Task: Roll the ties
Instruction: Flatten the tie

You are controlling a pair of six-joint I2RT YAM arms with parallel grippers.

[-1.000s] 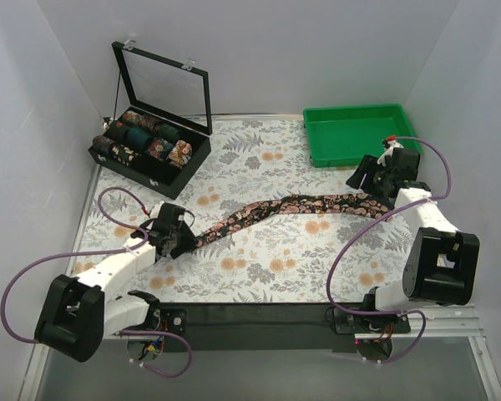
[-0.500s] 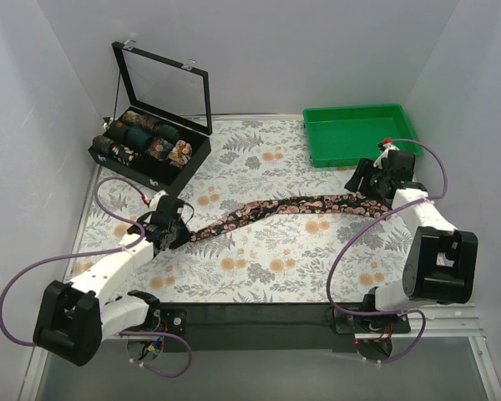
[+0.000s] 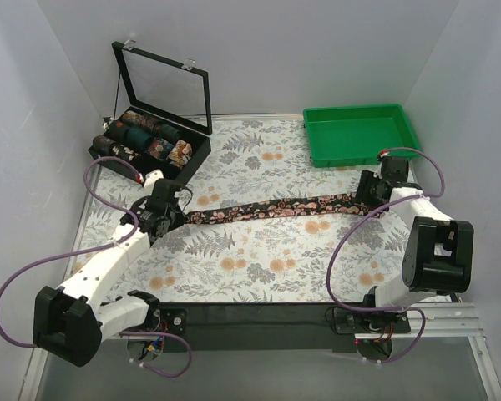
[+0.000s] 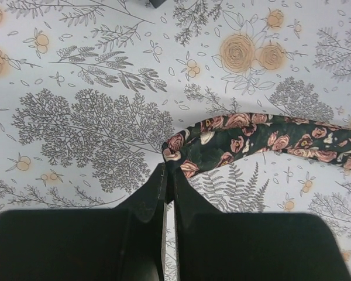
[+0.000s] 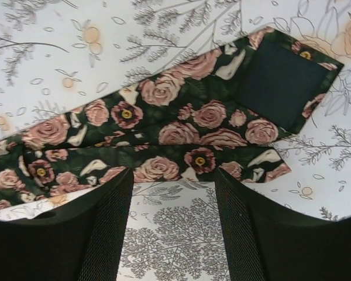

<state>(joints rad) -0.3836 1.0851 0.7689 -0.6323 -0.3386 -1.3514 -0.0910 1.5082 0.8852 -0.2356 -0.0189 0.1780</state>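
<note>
Now left jaws pinch the doubled tie (image 3: 267, 207) at its fold while right jaws stand open over its wide end, presumably laying it straight on the desk (image 3: 259, 261) for rolling.

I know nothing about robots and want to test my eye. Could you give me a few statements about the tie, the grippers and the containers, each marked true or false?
1. The left gripper pinches the doubled tie at its fold. True.
2. The tie is rolled up. False: it lies as a long strip between the two arms.
3. The right gripper is open over the tie's wide end. True.
4. The green tray holds rolled ties. False: they sit in the black box.
5. The box's lid is closed. False: it stands open.
</note>
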